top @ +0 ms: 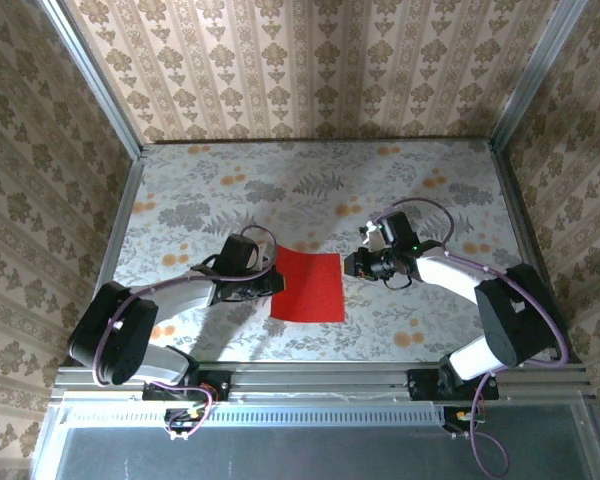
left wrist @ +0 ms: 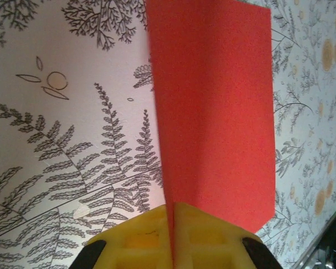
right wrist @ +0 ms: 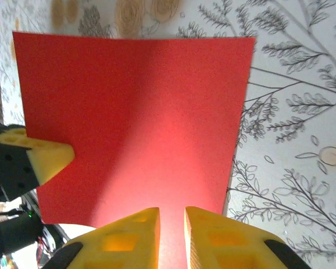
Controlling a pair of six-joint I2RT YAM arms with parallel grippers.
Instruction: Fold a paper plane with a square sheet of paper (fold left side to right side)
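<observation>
The square sheet of paper (top: pixel 308 285) is bright red and lies unfolded in the middle of the table. My left gripper (top: pixel 278 283) is at its left edge. In the left wrist view the yellow jaws of the left gripper (left wrist: pixel 172 235) are pressed together on the edge of the sheet (left wrist: pixel 213 112). My right gripper (top: pixel 352 263) is at the sheet's right edge. In the right wrist view the right gripper (right wrist: pixel 172 235) hovers over the red sheet (right wrist: pixel 134 123) with a narrow gap and nothing between its jaws. One finger of the left gripper (right wrist: pixel 45 157) rests on the left edge.
The table (top: pixel 210 180) has a grey leaf-patterned cover. Metal frame posts and wallpapered walls (top: pixel 310 70) close it in at the back and on both sides. A metal rail (top: pixel 320 378) runs along the near edge by the arm bases.
</observation>
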